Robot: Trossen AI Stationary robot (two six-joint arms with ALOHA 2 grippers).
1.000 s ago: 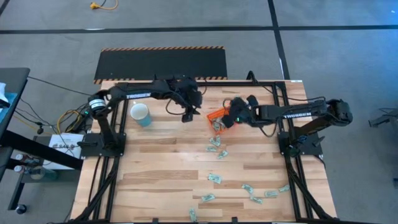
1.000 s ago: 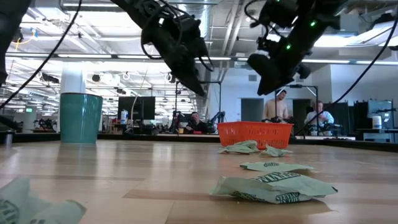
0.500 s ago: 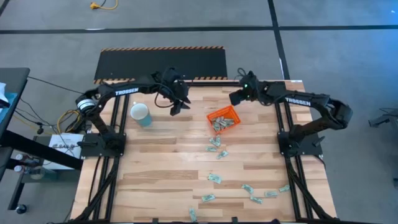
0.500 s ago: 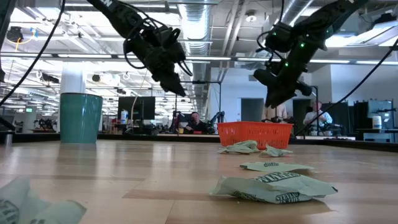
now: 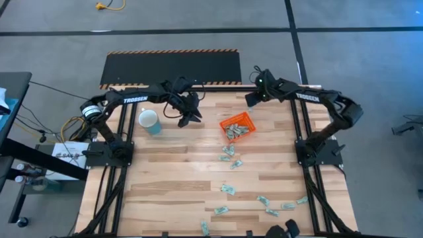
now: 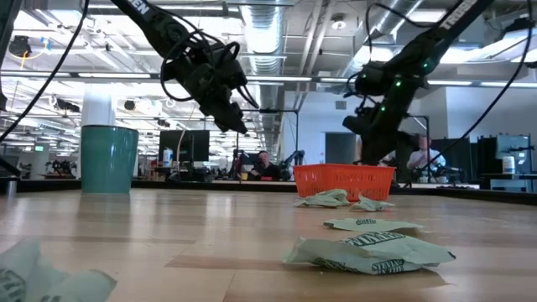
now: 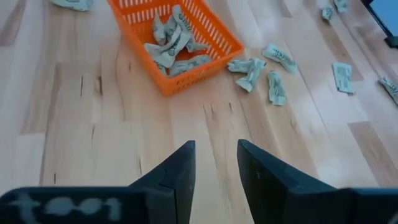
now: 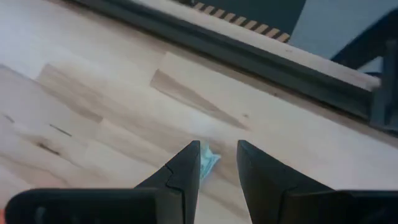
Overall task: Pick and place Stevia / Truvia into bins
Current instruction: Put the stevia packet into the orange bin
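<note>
Overhead, left gripper (image 5: 192, 119), right gripper (image 5: 250, 99), raised

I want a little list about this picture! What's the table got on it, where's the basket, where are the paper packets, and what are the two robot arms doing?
table: wooden table
tray: orange tray, near the far edge, holding several packets
loose packets: Stevia packets scattered on the table, beside the tray and toward the near edge
cup: white and blue cup, standing left of the tray
left gripper: left gripper above the table between cup and tray, open, empty
right gripper: right gripper near the far edge, open, a bit of pale paper showing between its fingers
</note>
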